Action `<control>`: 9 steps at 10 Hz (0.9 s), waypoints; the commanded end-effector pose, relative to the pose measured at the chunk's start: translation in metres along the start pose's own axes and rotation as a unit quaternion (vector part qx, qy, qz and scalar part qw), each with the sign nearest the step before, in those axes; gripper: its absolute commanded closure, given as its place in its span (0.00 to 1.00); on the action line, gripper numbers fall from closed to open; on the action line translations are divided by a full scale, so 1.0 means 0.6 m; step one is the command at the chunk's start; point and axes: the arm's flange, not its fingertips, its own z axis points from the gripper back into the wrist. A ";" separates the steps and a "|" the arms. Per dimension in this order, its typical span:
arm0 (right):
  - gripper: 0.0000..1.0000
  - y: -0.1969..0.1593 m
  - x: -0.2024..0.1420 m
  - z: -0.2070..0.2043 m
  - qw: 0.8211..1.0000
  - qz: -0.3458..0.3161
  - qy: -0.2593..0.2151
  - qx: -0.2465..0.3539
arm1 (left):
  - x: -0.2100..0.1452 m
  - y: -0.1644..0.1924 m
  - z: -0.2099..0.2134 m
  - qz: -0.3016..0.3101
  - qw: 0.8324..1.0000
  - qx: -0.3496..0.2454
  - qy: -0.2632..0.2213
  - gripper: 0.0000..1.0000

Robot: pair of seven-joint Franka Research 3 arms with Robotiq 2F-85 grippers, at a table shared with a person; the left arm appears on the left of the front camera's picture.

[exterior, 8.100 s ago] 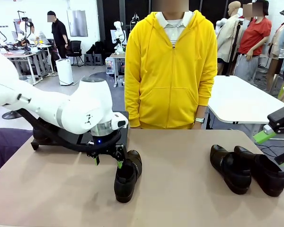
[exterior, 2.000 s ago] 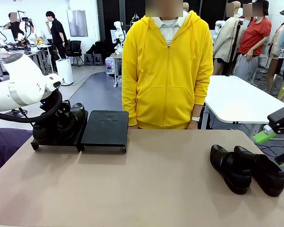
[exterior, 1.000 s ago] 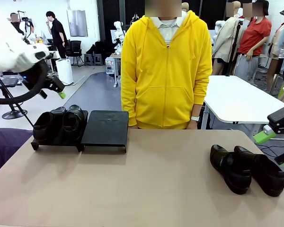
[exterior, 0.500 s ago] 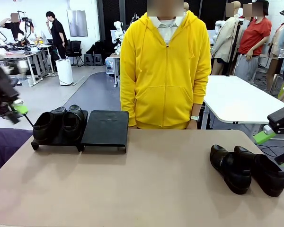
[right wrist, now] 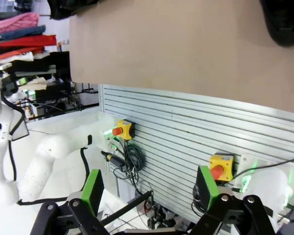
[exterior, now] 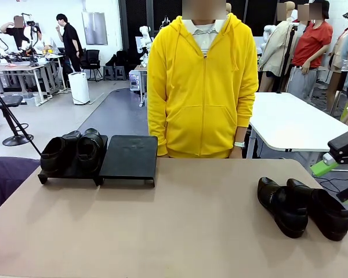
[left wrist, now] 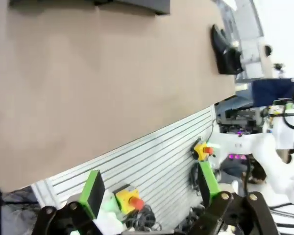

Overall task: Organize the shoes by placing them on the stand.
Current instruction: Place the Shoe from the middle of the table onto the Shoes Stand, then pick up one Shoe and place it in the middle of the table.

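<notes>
1. Front view: a low matte-black two-section stand [exterior: 129, 157] sits at the table's far left, close to the far edge. Its left section carries two glossy black leather slip-on shoes [exterior: 90, 149] side by side, and its right section is bare.
2. Two more black shoes [exterior: 281, 207] lie side by side on the tan tabletop [exterior: 180, 226] near its right edge, well apart from the stand. The outer one is nearest that edge.
3. A person in a yellow zip hoodie [exterior: 203, 87] stands just behind the far edge at the middle, arms hanging at the sides.
4. The right gripper [exterior: 338, 180] hangs beyond the table's right side, near the loose pair, with its jaws wide and nothing between them. In the right wrist view its pads frame a slotted metal panel [right wrist: 186, 127] with yellow boxes bearing red buttons [right wrist: 220, 166], and a shoe heel shows at the top right.
5. In the left wrist view the left gripper [left wrist: 151, 188] is also spread wide and holds nothing. It shows against the same panel, below the table's near edge.
6. A broad bare stretch of tabletop runs between the stand and the loose pair, and along the whole near edge.
</notes>
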 end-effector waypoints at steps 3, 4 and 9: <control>0.00 -0.001 -0.001 -0.003 1.000 0.013 -0.001 0.015 | 0.054 -0.017 -0.001 -0.022 0.999 -0.012 0.030 0.02; 0.00 -0.001 -0.001 -0.003 1.000 0.013 -0.001 0.015 | 0.054 -0.017 -0.001 -0.022 0.999 -0.012 0.030 0.02; 0.00 -0.001 -0.001 -0.003 1.000 0.013 -0.001 0.015 | 0.054 -0.017 -0.001 -0.022 0.999 -0.012 0.030 0.02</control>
